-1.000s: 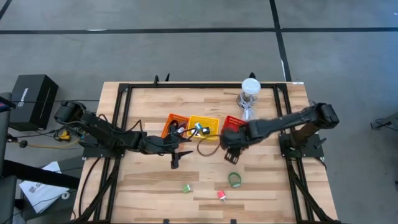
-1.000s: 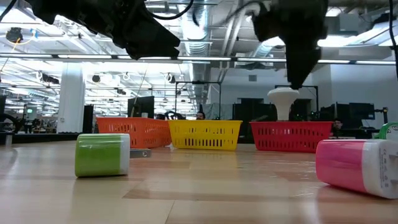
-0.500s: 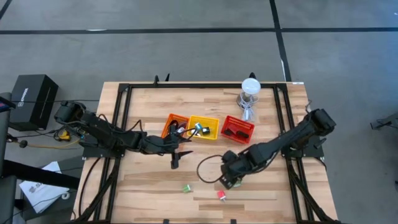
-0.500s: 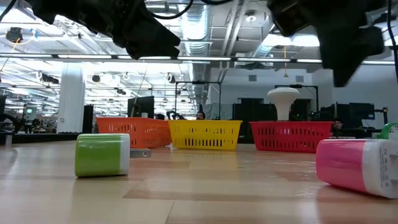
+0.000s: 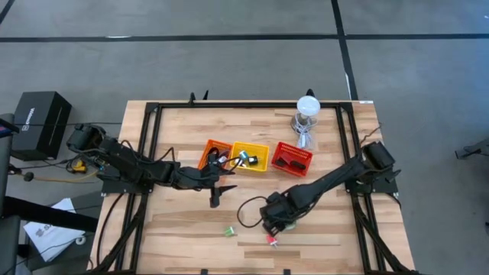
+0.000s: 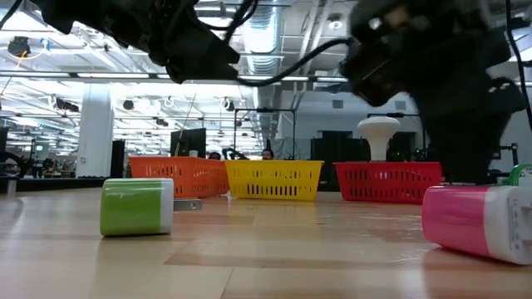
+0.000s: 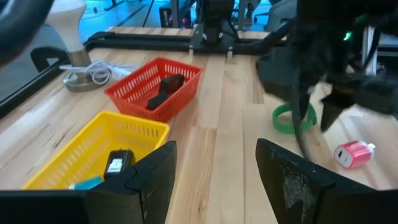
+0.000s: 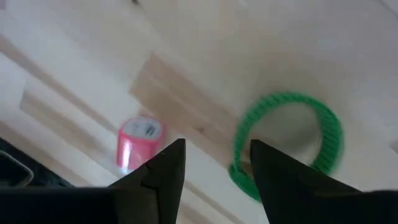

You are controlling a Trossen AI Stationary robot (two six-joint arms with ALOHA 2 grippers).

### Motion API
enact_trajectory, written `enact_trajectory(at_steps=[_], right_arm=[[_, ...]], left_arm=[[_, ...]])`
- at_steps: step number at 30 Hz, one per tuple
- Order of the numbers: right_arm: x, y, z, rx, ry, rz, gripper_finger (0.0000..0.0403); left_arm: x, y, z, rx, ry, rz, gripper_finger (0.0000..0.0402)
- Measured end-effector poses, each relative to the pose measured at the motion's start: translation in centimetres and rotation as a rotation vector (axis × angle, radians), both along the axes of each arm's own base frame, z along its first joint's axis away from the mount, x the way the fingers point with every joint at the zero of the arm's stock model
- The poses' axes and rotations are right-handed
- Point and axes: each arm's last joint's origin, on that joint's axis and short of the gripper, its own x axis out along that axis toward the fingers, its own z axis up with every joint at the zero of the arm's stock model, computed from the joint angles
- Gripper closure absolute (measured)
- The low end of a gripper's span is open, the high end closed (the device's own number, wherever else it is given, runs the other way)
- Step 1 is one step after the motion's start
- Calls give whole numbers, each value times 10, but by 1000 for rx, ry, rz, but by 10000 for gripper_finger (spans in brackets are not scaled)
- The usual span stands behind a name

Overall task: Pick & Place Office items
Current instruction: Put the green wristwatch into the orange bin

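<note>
A green ring (image 8: 287, 144) lies flat on the wooden table, with a pink piece (image 8: 138, 144) lying near it. My right gripper (image 8: 216, 147) is open and hovers just above them, one finger over the ring's edge; in the high view the right gripper (image 5: 273, 223) hides the ring. A green piece (image 5: 229, 231) and the pink piece (image 5: 272, 240) lie toward the near edge. My left gripper (image 7: 216, 146) is open and empty, held above mid-table left of the right one (image 5: 216, 200). Small pieces lie in the baskets.
An orange basket (image 5: 215, 151), a yellow basket (image 5: 251, 156) and a red basket (image 5: 293, 158) stand in a row across mid-table. A lamp with a white top (image 5: 308, 111) stands at the far edge. A black frame (image 5: 153, 114) runs round the table.
My right gripper has swung from beside the red basket toward the table's near edge, and has come down over the green ring, which it now covers in the high view. The ring and the pieces have stayed in place.
</note>
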Motion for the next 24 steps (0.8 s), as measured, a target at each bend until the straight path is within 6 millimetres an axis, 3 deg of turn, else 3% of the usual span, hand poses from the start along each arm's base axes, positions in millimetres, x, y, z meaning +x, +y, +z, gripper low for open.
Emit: enact_trajectory(at_steps=[15, 24], right_arm=[[6, -2, -18, -3, 55, 23, 233], [6, 3, -17, -4, 36, 35, 233]], left_arm=[[0, 0, 0, 2, 5, 0, 189], [0, 0, -1, 4, 12, 0, 189]])
